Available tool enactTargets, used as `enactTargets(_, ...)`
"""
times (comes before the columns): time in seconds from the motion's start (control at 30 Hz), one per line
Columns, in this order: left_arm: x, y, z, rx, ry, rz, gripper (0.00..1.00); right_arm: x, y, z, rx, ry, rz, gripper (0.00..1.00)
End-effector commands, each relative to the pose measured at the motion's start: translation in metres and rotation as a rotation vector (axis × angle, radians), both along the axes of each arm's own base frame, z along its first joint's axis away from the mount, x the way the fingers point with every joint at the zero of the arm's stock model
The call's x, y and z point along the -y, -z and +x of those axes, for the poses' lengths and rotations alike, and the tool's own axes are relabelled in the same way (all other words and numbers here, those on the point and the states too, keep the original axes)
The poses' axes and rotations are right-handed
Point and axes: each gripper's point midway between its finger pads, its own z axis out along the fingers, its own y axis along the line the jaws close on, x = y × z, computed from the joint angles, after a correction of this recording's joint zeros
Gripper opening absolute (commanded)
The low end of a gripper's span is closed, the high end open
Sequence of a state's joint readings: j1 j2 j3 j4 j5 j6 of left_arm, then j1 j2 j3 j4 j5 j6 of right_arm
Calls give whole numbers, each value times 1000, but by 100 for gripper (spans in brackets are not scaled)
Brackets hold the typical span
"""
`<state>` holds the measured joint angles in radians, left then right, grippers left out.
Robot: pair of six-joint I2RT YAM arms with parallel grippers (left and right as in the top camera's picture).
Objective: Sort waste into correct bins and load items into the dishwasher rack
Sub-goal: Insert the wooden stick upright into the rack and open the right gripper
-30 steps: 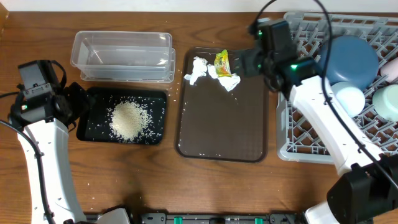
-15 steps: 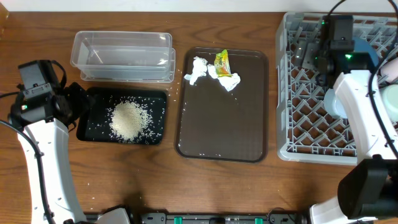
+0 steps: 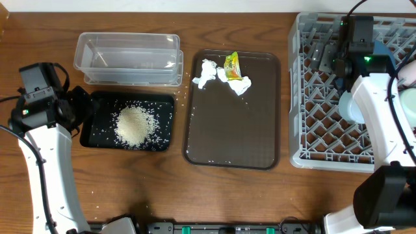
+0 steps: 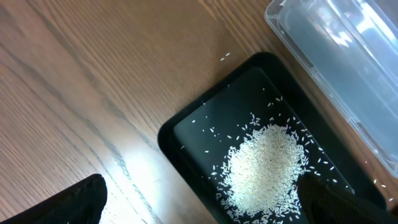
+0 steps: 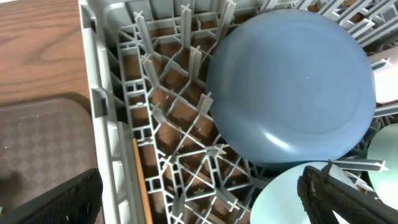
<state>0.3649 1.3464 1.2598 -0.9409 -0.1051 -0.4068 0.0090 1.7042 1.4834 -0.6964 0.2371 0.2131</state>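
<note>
Loose rice [image 3: 134, 125] lies heaped in the black tray [image 3: 97, 133], and my open left gripper [image 3: 79, 109] hovers at that tray's left end, its jaws spanning tray edge and rice [image 4: 267, 168]. The clear tub [image 3: 128, 58] stands behind. Two crumpled tissues [image 3: 207, 73] and a yellow-green wrapper [image 3: 232, 65] rest on the brown tray. My right gripper [image 3: 322, 57] hangs open and empty over the grey rack [image 3: 325, 117]. Below it I see the dark blue dish [image 5: 292, 81], a light blue bowl [image 5: 286, 199] and the wooden stick [image 5: 142, 180] along the rack's wall.
The brown serving tray [image 3: 233, 130] lies between the bins and the rack. A mint-green bowl [image 3: 408, 110] and a pink cup [image 3: 409, 70] sit at the rack's right side. A few stray rice grains [image 3: 184, 97] dot the table by the brown tray.
My right arm has swung right, from above the waste on the brown tray to above the rack's back part, still open. The left arm has stayed put.
</note>
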Motion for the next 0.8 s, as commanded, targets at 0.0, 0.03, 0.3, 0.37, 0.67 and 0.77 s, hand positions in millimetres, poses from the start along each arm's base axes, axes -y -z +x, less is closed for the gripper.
enactTargets(0.0, -2, -9, 3, 57, -82, -26, 100, -2, -4, -1, 10, 9, 2, 99)
enactTargets(0.03, 6, -8, 6, 81, -103, -90, 100, -1, -4, -1, 10, 12, 2, 99)
enactTargets(0.3, 128, -20, 18, 150, 149, -706, 100, -1, -4, -1, 9, 12, 2, 99)
enactTargets(0.37, 153, -28, 25, 181, 330, -715, 100, -3, -4, -1, 9, 7, 2, 99)
enactTargets(0.67, 260, -23, 39, 157, 776, -417, 100, -3, -4, -1, 9, 8, 2, 99)
enactTargets(0.77, 286, -19, 46, 147, 808, -306, 100, -3, -4, -1, 9, 7, 2, 99)
